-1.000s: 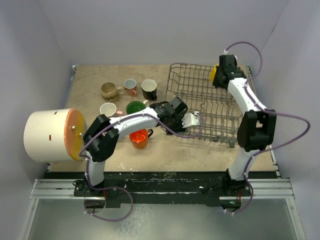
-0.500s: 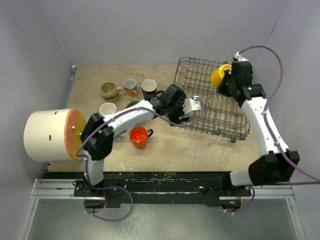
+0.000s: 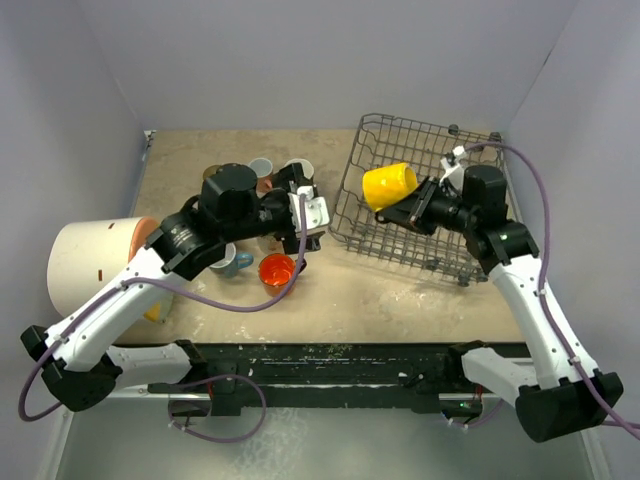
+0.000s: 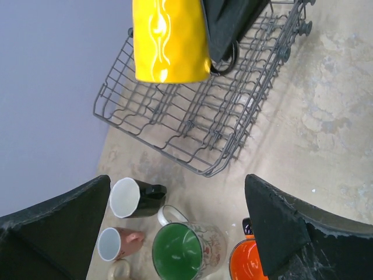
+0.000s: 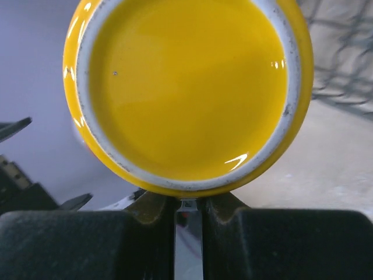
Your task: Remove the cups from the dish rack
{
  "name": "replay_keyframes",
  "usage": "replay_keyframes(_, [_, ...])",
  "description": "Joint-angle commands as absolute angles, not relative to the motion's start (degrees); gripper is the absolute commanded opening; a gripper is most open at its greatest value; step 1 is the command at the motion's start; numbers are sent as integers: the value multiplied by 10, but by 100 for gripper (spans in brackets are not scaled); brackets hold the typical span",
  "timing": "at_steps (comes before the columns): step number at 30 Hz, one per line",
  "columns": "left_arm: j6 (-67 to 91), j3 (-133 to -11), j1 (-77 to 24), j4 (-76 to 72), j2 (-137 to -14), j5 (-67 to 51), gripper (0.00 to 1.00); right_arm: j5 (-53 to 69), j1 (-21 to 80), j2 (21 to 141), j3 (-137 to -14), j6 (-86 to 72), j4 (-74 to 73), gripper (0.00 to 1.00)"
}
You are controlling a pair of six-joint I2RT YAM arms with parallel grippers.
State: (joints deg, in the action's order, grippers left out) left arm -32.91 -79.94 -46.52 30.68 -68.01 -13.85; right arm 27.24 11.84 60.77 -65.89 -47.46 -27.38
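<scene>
Beige tabletop (image 3: 420,290), one dish rack (image 4: 192,128) near its far right corner, seven mugs (image 4: 178,254) standing left, one yellow mug (image 3: 388,185) clamped in the right gripper (image 5: 186,204), left gripper (image 3: 313,218) spread wide, empty.

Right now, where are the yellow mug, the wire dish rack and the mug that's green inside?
yellow mug (image 3: 390,186): overhead view, its side wall.
dish rack (image 4: 192,119): left wrist view, its bare wire floor.
green-inside mug (image 4: 176,251): left wrist view, its green interior.
</scene>
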Motion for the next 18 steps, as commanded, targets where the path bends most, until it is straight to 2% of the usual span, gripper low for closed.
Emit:
replay_keyframes(1, [-365, -787, -464, 292, -661, -149, 99, 408, 155, 570, -610, -657, -41, 0])
replay_keyframes(8, [-461, -745, -464, 243, -597, -139, 94, 438, 217, 552, -532, -816, 155, 0])
replay_keyframes(18, [-526, -732, -464, 187, -569, -138, 85, 397, 306, 521, -504, -876, 232, 0])
